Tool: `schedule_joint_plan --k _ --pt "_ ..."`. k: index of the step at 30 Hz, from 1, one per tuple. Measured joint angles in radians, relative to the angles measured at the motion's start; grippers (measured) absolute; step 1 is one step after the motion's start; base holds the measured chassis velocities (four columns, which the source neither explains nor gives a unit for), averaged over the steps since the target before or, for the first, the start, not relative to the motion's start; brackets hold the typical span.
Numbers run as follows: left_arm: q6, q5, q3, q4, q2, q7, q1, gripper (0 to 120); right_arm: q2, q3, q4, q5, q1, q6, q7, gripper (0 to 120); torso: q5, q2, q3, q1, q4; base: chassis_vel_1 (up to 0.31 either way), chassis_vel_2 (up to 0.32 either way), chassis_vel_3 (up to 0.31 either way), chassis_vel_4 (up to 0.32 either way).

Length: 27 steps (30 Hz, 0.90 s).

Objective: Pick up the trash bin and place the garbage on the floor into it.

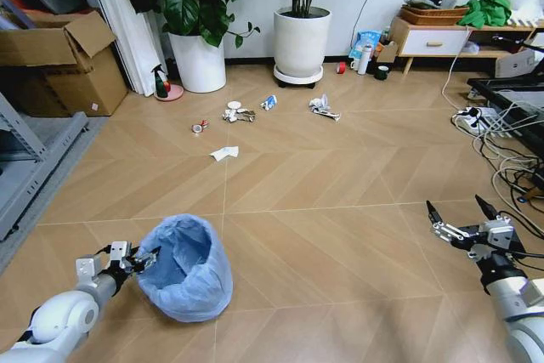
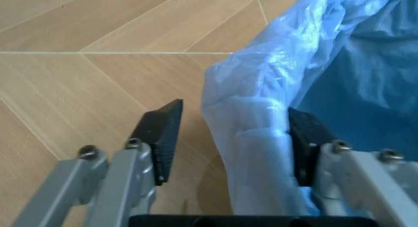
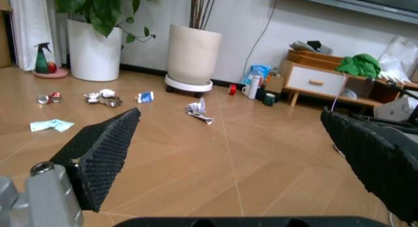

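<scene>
The trash bin (image 1: 189, 268), lined with a crinkled light-blue bag, stands on the floor (image 1: 340, 210) at the near left. My left gripper (image 1: 143, 259) is open and straddles its near rim. In the left wrist view one finger (image 2: 163, 136) is outside with a small gap to the bag (image 2: 251, 134), and the other finger (image 2: 307, 139) is inside. The garbage lies farther ahead: a white paper wad (image 1: 225, 153), a can (image 1: 200, 127), a lid with a dark wrapper (image 1: 237, 113), a blue-white wrapper (image 1: 269, 102) and crumpled paper (image 1: 323, 107). My right gripper (image 1: 456, 207) hangs open and empty at the near right.
Two large white plant pots (image 1: 198, 61) (image 1: 302, 42) stand at the back wall, with a spray bottle (image 1: 160, 82) beside them. Cardboard boxes (image 1: 64, 65) and a metal rack (image 1: 25, 167) line the left. Cables and a power strip (image 1: 476, 121) crowd the right. A low cabinet (image 1: 433, 40) stands at the back right.
</scene>
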Motion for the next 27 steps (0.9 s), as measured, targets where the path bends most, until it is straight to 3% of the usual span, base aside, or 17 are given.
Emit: schedule_joint_plan --k 15,27 --pt "0.028 -0.055 -0.025 -0.062 0.023 0.008 0.034 0 0.001 -0.015 -0.001 0.000 0.006 -0.002 0.000 100 0.0007 0.000 0.000 0.000 0.0000 0.000 0.000 0.000 0.000" --pt "0.035 -0.071 -0.032 -0.071 -0.002 0.008 0.049 0 0.001 -0.012 -0.009 -0.005 -0.013 0.014 -0.004 100 0.0008 0.000 0.000 0.000 -0.0001 0.000 0.000 0.000 0.000"
